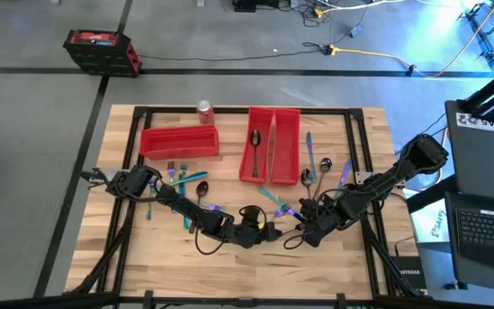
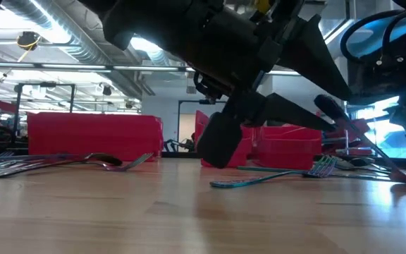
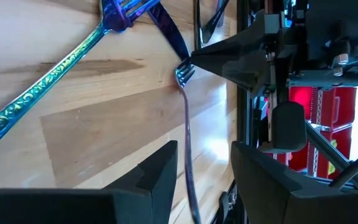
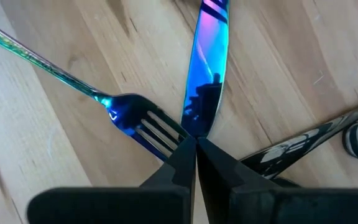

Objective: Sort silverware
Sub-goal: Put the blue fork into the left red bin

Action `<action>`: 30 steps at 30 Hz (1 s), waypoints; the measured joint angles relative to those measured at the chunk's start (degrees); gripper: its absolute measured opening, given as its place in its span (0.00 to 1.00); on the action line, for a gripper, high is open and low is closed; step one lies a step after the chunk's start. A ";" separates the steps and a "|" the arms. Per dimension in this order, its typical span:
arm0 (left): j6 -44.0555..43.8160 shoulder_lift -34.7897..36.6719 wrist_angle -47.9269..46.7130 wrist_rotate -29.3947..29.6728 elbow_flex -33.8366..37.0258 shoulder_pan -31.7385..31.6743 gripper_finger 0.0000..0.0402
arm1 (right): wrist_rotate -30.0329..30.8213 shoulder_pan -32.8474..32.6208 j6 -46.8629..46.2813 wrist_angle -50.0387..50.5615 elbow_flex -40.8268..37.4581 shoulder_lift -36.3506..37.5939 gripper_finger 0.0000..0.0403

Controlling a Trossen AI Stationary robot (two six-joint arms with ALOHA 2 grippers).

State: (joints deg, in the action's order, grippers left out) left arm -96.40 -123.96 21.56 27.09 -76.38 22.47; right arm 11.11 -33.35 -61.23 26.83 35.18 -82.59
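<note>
silverware [image 4: 205,74]: thin, stiff, light, slick metal; lies flat on the counter [image 1: 230,266]
hold: mid-handle, pinched across its width
left gripper [image 3: 204,168]: released, straddling a fork [image 3: 186,124] handle
right gripper [image 4: 194,163]: clenched, tips by the knife end, grasping a fork by its tines

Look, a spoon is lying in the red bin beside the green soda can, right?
Not quite: the soda can is red, not green, as the high view shows. The rest holds: a dark spoon lies in a red bin beside it.
</note>
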 joint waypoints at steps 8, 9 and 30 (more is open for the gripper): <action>0.89 0.00 0.03 -0.02 0.00 0.33 0.34 | 0.00 0.00 -0.27 0.00 0.00 0.00 0.00; 0.88 0.00 0.03 -0.02 0.00 0.31 0.34 | -0.01 -0.02 -0.48 0.00 0.00 0.00 0.00; 2.81 0.00 0.03 0.15 0.00 0.38 0.34 | -1.68 -0.02 -2.60 0.00 0.00 0.02 0.00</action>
State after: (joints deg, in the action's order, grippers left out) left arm -93.59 -123.96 21.58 27.24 -76.38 22.86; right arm 9.43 -33.36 -63.83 26.83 35.18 -82.56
